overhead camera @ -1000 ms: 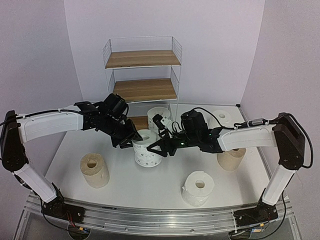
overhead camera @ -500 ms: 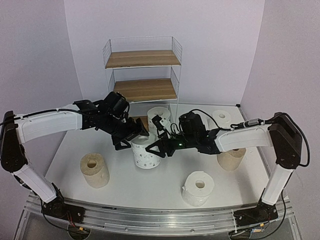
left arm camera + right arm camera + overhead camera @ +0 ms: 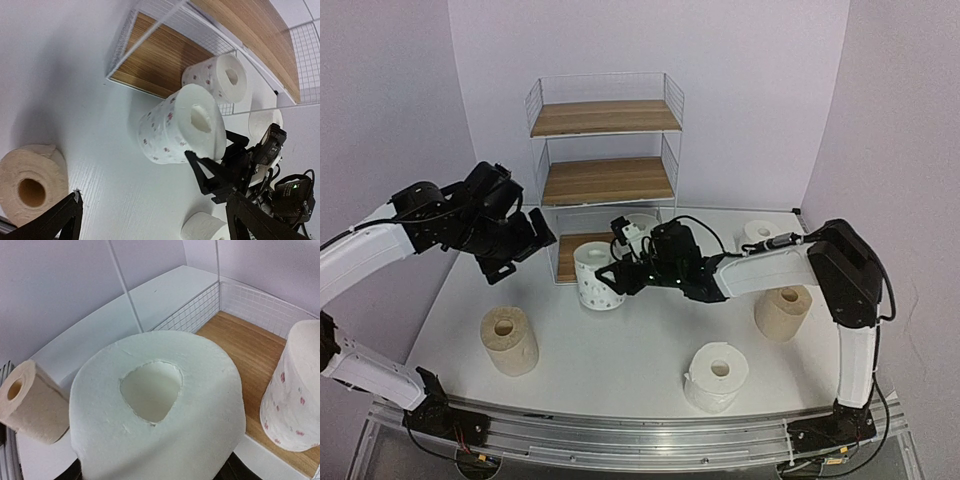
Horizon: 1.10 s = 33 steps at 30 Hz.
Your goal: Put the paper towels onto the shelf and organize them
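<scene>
My right gripper point(image 3: 616, 277) is shut on a dotted white paper towel roll point(image 3: 595, 280), which fills the right wrist view point(image 3: 160, 405). The roll is tilted, just in front of the bottom board point(image 3: 578, 244) of the shelf point(image 3: 605, 118). A second dotted roll point(image 3: 216, 76) stands on that board point(image 3: 250, 350) toward its right side. My left gripper point(image 3: 516, 257) is open and holds nothing; it hangs left of the shelf, well apart from the held roll point(image 3: 182, 125).
A tan roll point(image 3: 508, 340) stands front left and another tan roll point(image 3: 783, 312) at the right. One plain white roll point(image 3: 718, 375) is front centre, another point(image 3: 760, 235) back right near the wall. The shelf's wire side rails point(image 3: 125, 40) flank the bottom board.
My left gripper opened, let go of the dotted roll and drew back to the left. My right gripper carried the roll left and back toward the shelf's bottom board.
</scene>
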{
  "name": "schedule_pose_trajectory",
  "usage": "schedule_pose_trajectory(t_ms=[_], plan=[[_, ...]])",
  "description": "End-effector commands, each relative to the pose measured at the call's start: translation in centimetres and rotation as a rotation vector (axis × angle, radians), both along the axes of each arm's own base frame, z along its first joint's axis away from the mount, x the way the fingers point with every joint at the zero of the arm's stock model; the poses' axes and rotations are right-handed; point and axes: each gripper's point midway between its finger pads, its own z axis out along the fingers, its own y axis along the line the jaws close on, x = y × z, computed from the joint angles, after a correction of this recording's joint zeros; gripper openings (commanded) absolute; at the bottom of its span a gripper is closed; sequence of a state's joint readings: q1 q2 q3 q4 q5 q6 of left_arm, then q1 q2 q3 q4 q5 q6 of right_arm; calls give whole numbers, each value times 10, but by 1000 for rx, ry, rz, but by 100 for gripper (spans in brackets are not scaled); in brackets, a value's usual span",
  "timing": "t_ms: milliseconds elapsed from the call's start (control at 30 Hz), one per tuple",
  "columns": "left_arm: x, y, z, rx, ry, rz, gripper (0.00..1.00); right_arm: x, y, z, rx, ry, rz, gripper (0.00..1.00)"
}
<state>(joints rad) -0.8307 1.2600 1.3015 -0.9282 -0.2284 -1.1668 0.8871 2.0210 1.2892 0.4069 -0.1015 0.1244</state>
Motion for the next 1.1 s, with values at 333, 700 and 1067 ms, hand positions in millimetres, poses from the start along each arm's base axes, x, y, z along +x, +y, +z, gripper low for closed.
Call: schedule_pose_trajectory(t_ms=[333, 700, 1067], plan=[[-27, 83, -14, 150, -33, 200, 100, 85, 60, 34, 149, -211, -170, 10], [-37, 89, -10, 95, -53, 192, 100, 105, 67, 19, 119, -271, -221, 12], [-41, 88, -14, 71, -41, 188, 100, 120, 67, 7, 108, -308, -280, 17]])
